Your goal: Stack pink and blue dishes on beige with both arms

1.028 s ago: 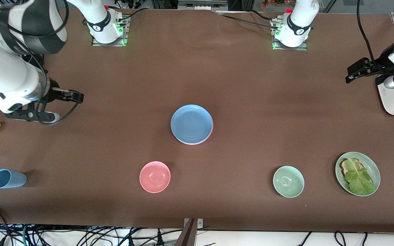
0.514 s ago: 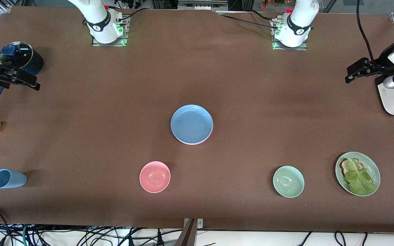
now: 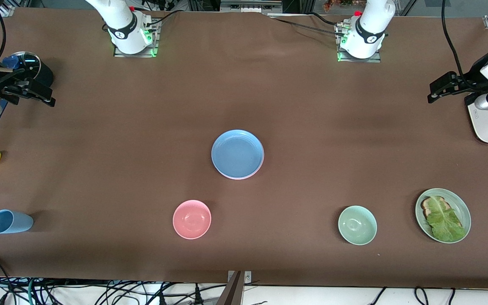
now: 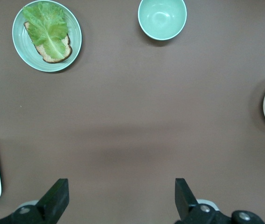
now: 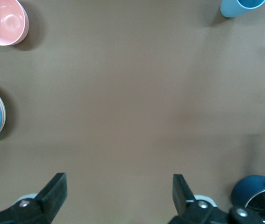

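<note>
Stacking is looking finished: the blue plate (image 3: 237,153) is sitting mid-table atop a pink rim, beige hidden beneath. The right gripper (image 3: 36,94) at nine o'clock and the left gripper (image 3: 441,87) at three o'clock are hanging wide open, empty, needing only to park.

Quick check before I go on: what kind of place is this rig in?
Probably a robotics lab set up as a mock kitchen: brown-covered table, arm bases bolted along it, loose cables at its edge, and tableware such as the stacked blue plate.

Stacked plates (image 3: 237,153) mid-table — two bowls (image 3: 192,219) (image 3: 357,225) nearer the camera; cup (image 3: 10,221) at the right arm's end.
</note>
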